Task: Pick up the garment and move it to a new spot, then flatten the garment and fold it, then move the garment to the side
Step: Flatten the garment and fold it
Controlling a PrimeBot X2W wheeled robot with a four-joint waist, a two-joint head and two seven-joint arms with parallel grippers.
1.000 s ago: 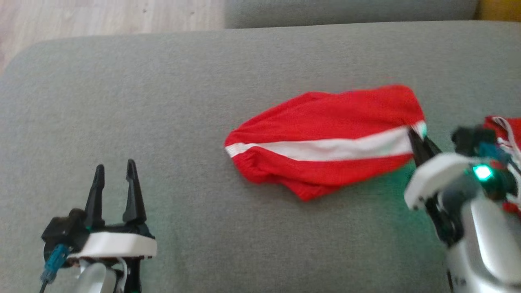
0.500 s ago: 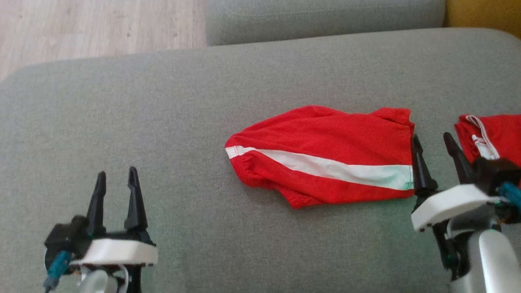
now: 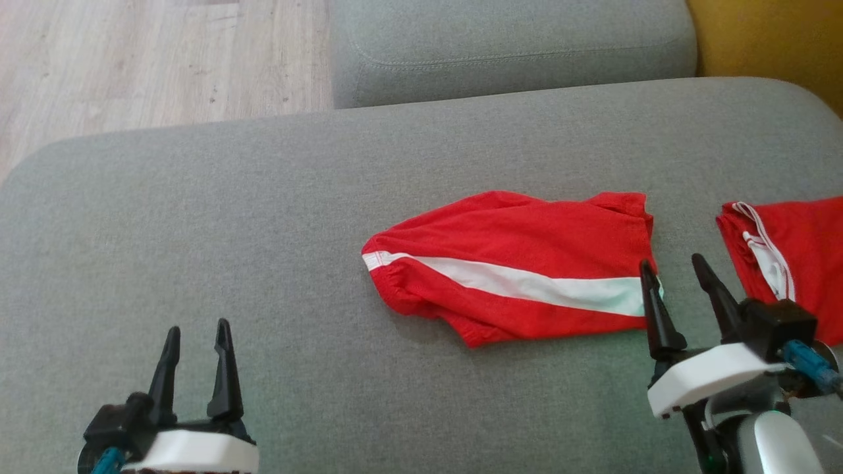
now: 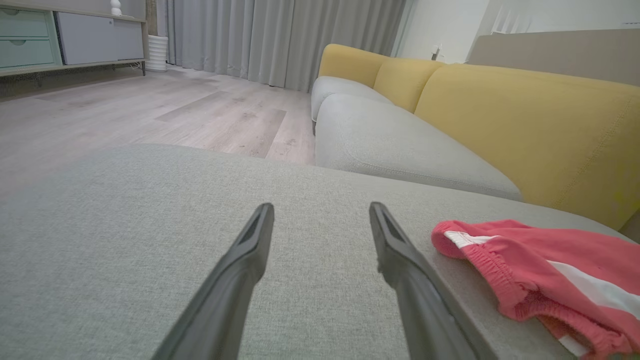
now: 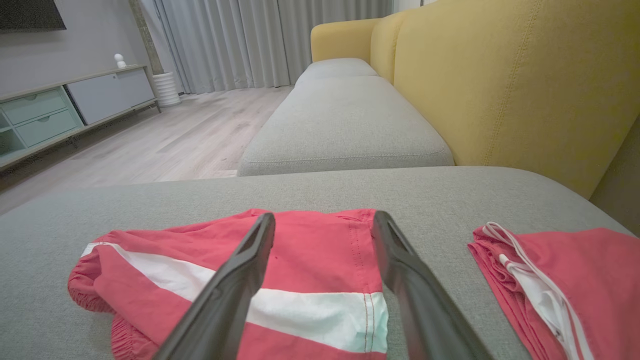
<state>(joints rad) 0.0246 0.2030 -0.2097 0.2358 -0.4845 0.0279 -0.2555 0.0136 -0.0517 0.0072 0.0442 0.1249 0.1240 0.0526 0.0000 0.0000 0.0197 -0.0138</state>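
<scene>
1. The red fabric shorts with a white side stripe (image 3: 520,263) lie rumpled. Their left end is bunched at the elastic hem, so a pinch that catches only the top layer would probably drag one ply and leave creases under any fold.
2. A second red garment with white cord (image 3: 790,243) lies just right of the right gripper (image 3: 671,261). A loose sweep or wide grab on that side could snag it and pull both pieces together.
3. The shorts' right edge sits at the right gripper's left fingertip. In the right wrist view the white stripe and seam lie between and below the two fingers, and I cannot tell whether they touch the cloth.
4. The right gripper's fingers are spread wide and hold nothing. The left gripper (image 3: 198,328) is likewise spread and empty, well apart from the shorts, over bare cushion.
5. The shorts rest on the grey woven sofa cushion (image 3: 263,230), right of its middle, with the stripe running lengthwise.
</scene>
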